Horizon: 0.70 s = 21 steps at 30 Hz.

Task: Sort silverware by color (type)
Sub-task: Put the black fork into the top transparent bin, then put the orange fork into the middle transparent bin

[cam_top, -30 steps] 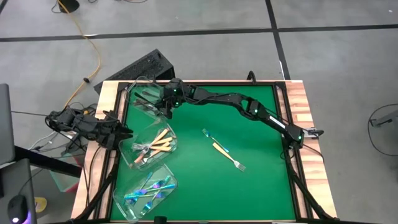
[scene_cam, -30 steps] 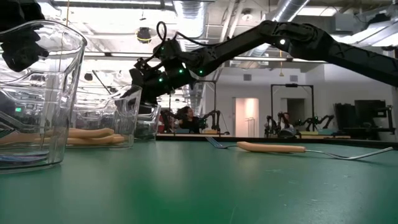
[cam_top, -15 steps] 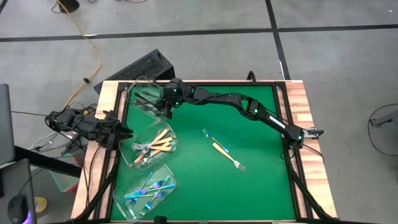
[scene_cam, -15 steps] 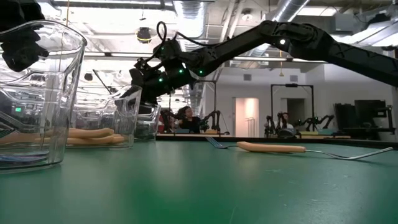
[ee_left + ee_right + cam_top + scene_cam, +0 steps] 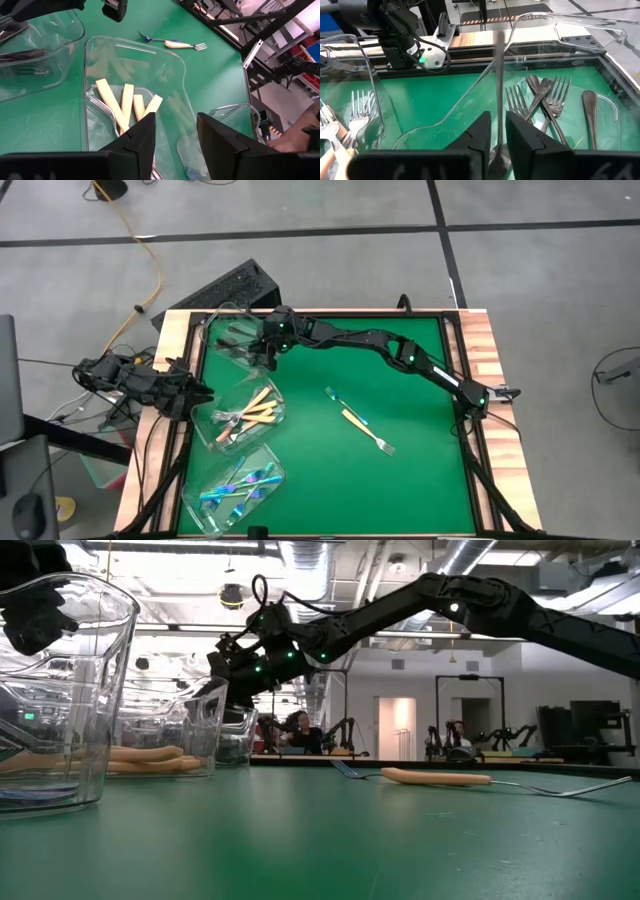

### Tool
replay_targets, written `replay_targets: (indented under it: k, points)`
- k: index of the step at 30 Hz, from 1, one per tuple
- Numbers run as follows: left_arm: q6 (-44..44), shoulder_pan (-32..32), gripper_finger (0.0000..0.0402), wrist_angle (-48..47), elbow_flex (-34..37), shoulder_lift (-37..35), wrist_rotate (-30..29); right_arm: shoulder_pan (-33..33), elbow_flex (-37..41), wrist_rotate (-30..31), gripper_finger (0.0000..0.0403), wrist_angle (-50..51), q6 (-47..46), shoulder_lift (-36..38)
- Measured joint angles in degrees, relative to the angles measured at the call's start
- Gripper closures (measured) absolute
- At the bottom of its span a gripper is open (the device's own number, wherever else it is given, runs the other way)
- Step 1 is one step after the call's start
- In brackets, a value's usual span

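Three clear tubs stand along the table's left side. The far tub (image 5: 232, 338) holds dark silver forks (image 5: 545, 97), the middle tub (image 5: 240, 416) cream-handled forks (image 5: 125, 102), and the near tub (image 5: 236, 488) iridescent blue ones. My right gripper (image 5: 266, 352) hangs over the far tub's near rim, slightly open, with a silver fork (image 5: 499, 75) standing between its fingers. A blue fork (image 5: 334, 394) and a cream-handled fork (image 5: 364, 430) lie flat mid-table. My left gripper (image 5: 175, 132) waits open at the table's left edge, over the middle tub. My right gripper (image 5: 498, 130) has its fingers on either side of the silver fork's broad end (image 5: 498, 156), slanting down from the table's right. The stem points out ahead of the fingers, over the tub. I cannot tell whether the pads touch the fork.
The green mat's middle and right are open apart from the two loose forks (image 5: 435, 777). Wooden borders (image 5: 480, 340) frame the mat. A black box (image 5: 235, 285) sits past the far left corner. Beyond the table, in the low view, is a room with other arms.
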State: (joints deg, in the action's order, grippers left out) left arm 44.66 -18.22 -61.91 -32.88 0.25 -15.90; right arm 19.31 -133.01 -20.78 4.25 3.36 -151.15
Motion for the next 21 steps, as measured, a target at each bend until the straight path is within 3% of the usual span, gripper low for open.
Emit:
replay_targets:
  k: [10, 21]
  points:
    - [0.0, 0.0, 0.0274, 0.0, 0.0, 0.0, 0.0, 0.1, 0.1, 0.4, 0.0269, -2.6, 0.1, -0.2]
    - [0.0, 0.0, 0.0274, 0.0, 0.0, 0.0, -0.2, 2.8, -1.9, 1.8, 0.026, -4.6, -3.3, 0.9]
